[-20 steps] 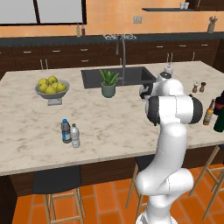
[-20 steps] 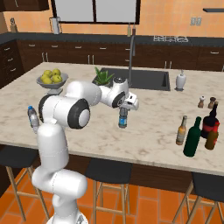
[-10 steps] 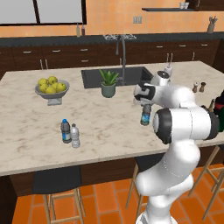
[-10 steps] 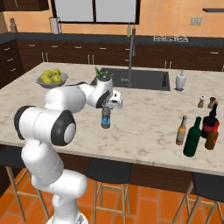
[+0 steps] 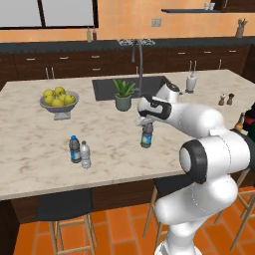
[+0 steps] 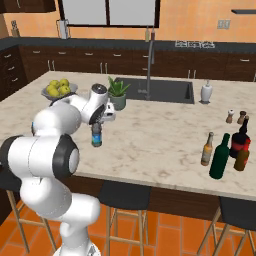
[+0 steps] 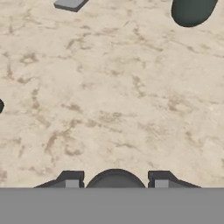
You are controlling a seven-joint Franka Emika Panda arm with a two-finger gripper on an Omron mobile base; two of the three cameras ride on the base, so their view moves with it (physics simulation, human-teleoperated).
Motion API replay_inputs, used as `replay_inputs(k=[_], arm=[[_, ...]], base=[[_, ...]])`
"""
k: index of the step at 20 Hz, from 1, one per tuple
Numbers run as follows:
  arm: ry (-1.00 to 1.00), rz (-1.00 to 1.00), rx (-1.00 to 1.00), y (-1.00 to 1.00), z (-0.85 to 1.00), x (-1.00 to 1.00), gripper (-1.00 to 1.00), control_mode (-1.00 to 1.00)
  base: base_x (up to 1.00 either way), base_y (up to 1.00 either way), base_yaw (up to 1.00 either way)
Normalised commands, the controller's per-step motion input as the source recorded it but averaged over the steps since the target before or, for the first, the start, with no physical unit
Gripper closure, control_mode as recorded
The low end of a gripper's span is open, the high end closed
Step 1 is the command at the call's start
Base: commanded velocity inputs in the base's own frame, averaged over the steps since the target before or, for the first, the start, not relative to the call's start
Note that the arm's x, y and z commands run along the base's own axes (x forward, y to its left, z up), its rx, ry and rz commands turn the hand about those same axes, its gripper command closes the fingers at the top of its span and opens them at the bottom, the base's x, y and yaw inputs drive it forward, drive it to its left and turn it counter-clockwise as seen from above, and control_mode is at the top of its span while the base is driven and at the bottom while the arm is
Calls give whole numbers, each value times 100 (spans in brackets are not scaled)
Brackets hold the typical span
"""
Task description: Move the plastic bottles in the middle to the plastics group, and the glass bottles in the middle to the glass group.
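Beige marbled worktop [image 5: 35, 149] is spreading across a kitchen island, with a dark sink [image 5: 107, 87] and tall faucet [image 5: 139, 62] set into its far side. Claw [image 5: 145, 121] is clenching a dark blue-labelled water bottle [image 5: 146, 135] by its top, upright and over the worktop's middle, just in front of the potted plant [image 5: 123, 94]. Plastics pair [image 5: 79, 152] is standing close together near the front edge. Fruit bowl [image 5: 59, 99] is sitting beyond it. Amber bottle [image 6: 207, 149], green bottle [image 6: 219, 157] and red-banded dark bottle [image 6: 241, 139] are clustering at the other end. Dark cabinets [image 6: 75, 65] and orange floor tiles [image 5: 119, 229] are framing the room.
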Motion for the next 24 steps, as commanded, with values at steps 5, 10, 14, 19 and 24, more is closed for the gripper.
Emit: replay_inputs(k=[5, 10, 14, 19, 24], arm=[[0, 32, 0, 79, 2, 0, 100, -100], [0, 16, 0, 43, 0, 0, 100, -100], [0, 18, 0, 59, 1, 0, 100, -100], [4, 22, 0, 79, 0, 8, 100, -100], [5, 22, 0, 79, 0, 10, 100, -100]], base=[[0, 0, 0], [0, 0, 0], [0, 0, 0], [0, 0, 0], [0, 0, 0]])
